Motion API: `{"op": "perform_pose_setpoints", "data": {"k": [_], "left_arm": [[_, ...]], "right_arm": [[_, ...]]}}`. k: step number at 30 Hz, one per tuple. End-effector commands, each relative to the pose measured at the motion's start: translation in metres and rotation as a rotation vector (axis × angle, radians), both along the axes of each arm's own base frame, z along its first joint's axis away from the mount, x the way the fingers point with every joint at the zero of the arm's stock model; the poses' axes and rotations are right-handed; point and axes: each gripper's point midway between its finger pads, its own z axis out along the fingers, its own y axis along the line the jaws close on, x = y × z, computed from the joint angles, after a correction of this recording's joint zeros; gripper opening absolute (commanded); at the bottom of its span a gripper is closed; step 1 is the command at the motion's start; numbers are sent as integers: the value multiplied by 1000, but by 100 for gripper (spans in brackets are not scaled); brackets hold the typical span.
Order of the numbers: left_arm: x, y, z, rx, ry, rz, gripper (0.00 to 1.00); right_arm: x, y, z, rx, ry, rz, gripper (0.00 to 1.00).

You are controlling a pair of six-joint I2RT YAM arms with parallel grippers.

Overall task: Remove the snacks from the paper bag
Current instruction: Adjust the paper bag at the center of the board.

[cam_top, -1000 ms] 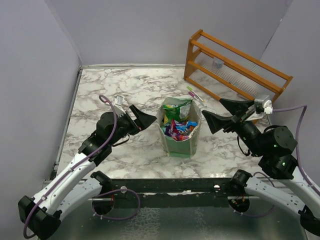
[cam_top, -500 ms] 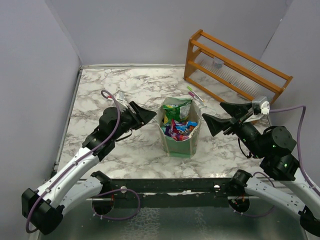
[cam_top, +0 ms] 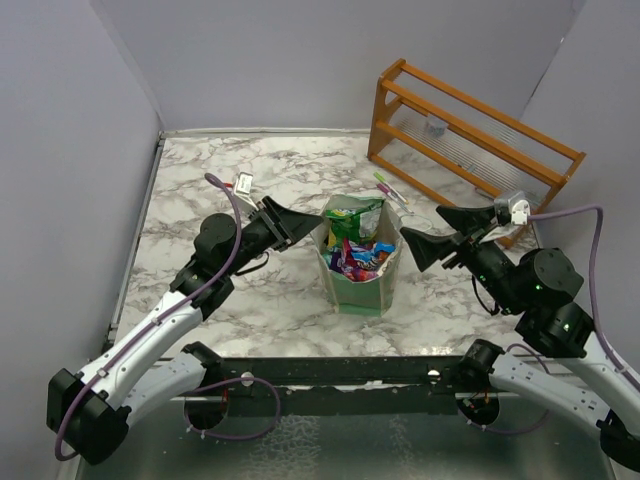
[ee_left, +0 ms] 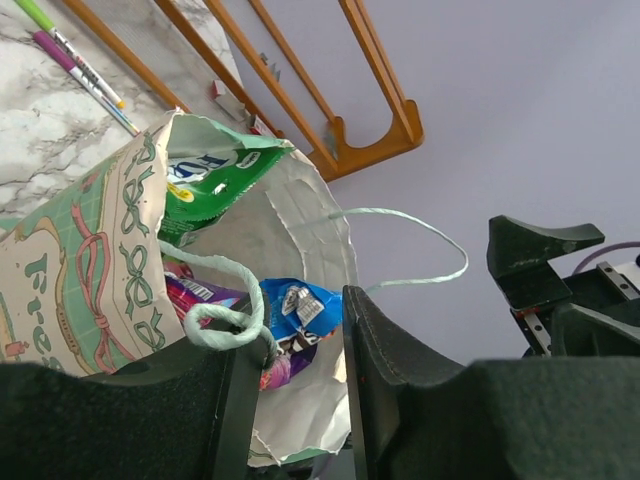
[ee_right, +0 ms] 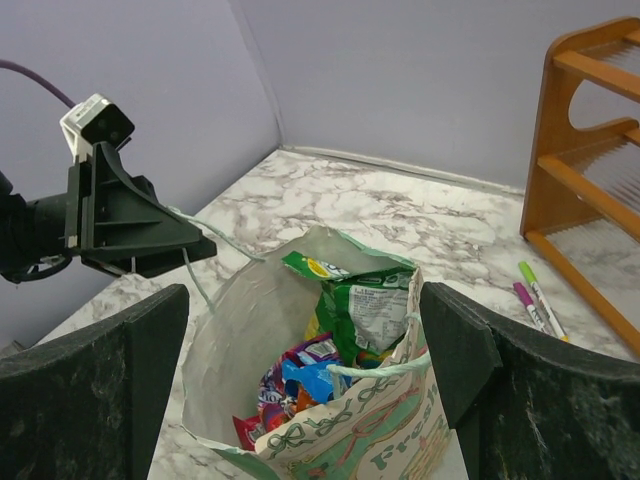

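We see a white, grey-veined marble table point(cam_top: 200, 190) with an orange-brown wooden slatted rack point(cam_top: 470, 125) at its far right. At the middle stands the boxy mint-green paper bag point(cam_top: 360, 290), upright and open-topped. Our left gripper point(cam_top: 305, 228) is at its left rim, jaws narrowed but apart, a pale cord handle point(ee_left: 225, 325) lying against one finger. Our right gripper point(cam_top: 440, 232) hovers just right of the bag, jaws spread wide. The shiny snack packets point(cam_top: 355, 245) sit inside the bag, a green one tallest. Two thin pens point(cam_top: 390, 188) lie just beyond.
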Motion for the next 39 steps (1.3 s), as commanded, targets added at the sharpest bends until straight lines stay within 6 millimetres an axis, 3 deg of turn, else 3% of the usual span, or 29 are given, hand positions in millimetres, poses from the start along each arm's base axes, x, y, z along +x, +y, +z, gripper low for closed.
{"op": "perform_pose_setpoints", "data": {"k": [1,9,13,17,21,28,33,39], "left_arm": [[-7,-4,14,-49,-45,-46,38],[2,-4,20,-17,-95,-24,31],[11,1,23,61,-129,20,16],[19,13,34,150,-183,82,9],[29,32,42,242,-201,173,0],[49,70,44,362,-188,278,0],[58,104,67,455,-244,360,0],[56,124,90,578,-329,419,0]], "right_arm": [[1,-2,9,11,-2,-13,99],[1,1,10,1,-8,0,99],[0,3,9,-45,0,15,99],[-3,6,7,-117,-11,42,99],[-6,7,9,-150,-2,61,99],[-11,16,14,-158,-37,118,99],[-7,33,5,-199,-15,167,99],[-4,58,-12,-245,25,256,99]]}}
